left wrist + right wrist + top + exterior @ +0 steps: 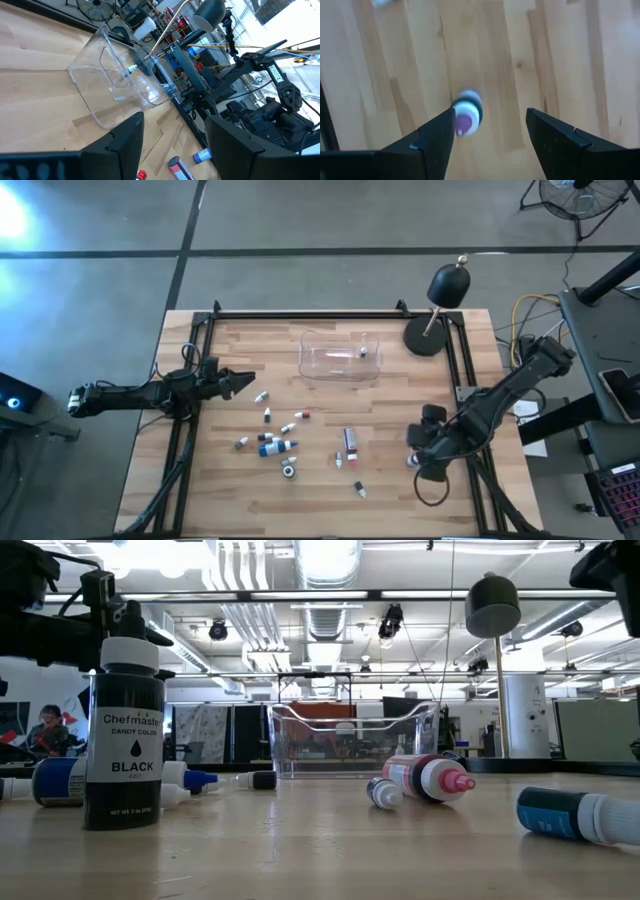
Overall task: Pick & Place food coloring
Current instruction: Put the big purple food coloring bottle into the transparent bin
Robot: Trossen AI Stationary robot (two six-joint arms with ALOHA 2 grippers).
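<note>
right gripper (415,458) fingers wide apart above a small purple-tipped bottle (466,114) on the table (220,490), left gripper (243,383) open too, empty, near clear tub (340,358)

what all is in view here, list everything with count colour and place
food coloring bottles: about a dozen, whitish with blue, red or dark caps, scattered on the table's middle
bottle in tub: one, small, whitish, inside the clear tub
bottle under right claw: one, white with purple tip, standing on the wood
clear tub: one, transparent, far middle of the table
table: one, light wood, black frame
lamp: one, black, far right corner
fan: one, dark, on the floor beyond the table
left claw: open, at the table's left side
right claw: open, above the purple-tipped bottle
</note>
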